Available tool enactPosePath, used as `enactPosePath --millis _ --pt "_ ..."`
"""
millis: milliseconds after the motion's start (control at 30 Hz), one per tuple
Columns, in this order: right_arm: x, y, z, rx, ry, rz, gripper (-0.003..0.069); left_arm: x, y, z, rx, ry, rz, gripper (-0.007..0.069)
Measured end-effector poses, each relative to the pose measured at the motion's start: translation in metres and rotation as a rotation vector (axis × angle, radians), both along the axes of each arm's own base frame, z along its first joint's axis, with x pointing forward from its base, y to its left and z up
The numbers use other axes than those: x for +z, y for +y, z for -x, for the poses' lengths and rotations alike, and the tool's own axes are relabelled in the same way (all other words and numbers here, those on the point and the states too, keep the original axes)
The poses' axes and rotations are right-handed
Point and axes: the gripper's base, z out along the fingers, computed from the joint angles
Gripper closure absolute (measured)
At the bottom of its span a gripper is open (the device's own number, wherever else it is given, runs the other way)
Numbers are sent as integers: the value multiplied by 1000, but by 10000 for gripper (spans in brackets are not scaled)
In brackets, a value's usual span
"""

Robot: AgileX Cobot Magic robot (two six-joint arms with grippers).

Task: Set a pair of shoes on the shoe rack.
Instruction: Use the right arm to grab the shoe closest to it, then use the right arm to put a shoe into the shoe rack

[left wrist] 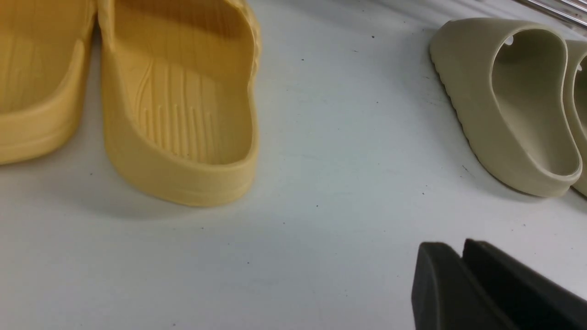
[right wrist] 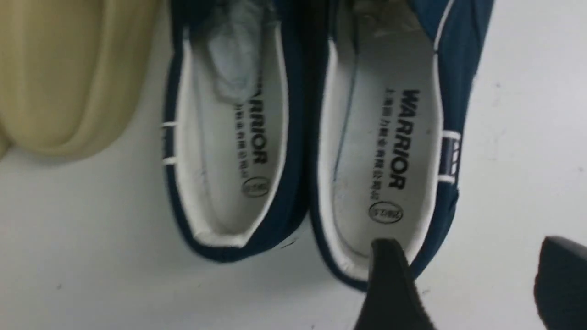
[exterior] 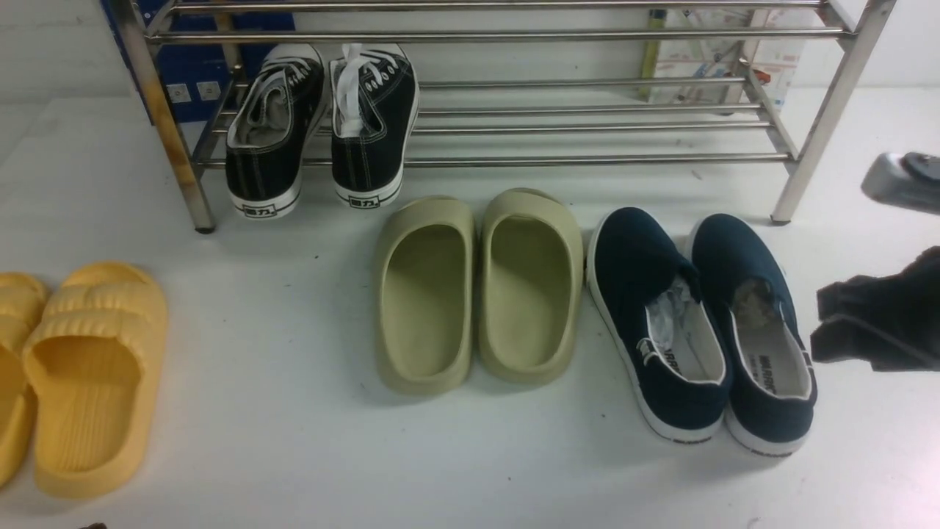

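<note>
"Navy shoes (exterior: 701, 330) — where are they?"

"On the bench (exterior: 294, 441), side by side just right of the green slippers (exterior: 477, 294). Their toes point at the shoe rack (exterior: 587, 158), so I judge a straight lift forward will serve."

"And your fingers?"

"My right fingers (right wrist: 390, 275) stand wide, one over the heel end of the outer shoe's insole and one outside its wall — gripping nothing. My left fingers (left wrist: 440, 284) are narrow, all but together and empty, near the yellow slippers (left wrist: 183, 114)."

Bright, even light; soft shadows; glints on the shoe rack (exterior: 587, 34); mild blur.
</note>
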Motion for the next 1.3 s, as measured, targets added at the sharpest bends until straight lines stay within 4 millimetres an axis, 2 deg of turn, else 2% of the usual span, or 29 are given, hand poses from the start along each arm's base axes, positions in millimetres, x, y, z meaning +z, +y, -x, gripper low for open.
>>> enactPosePath --millis 133,333,367,433,533,567,667,700,1033,1300 --pt "-21 1 -18 -23 7 12 209 0 0 0 0 0 0 544" --pt "-57 3 -39 -40 47 31 242 0 0 0 0 0 0 538" --pt "-69 3 -43 -42 75 38 271 0 0 0 0 0 0 535" --pt "-78 4 -45 -42 100 43 325 0 0 0 0 0 0 533" --pt "-80 4 -46 -42 110 44 450 0 0 0 0 0 0 533" --pt "-80 4 -46 -39 110 48 512 0 0 0 0 0 0 533" --pt "-73 3 -44 -32 99 53 602 0 0 0 0 0 0 533" --pt "-72 3 -43 -31 101 53 604 0 0 0 0 0 0 533" --pt "-8 -1 -9 -10 -13 34 605 0 0 0 0 0 0 518" --pt "19 -4 13 18 -58 36 606 0 0 0 0 0 0 512"
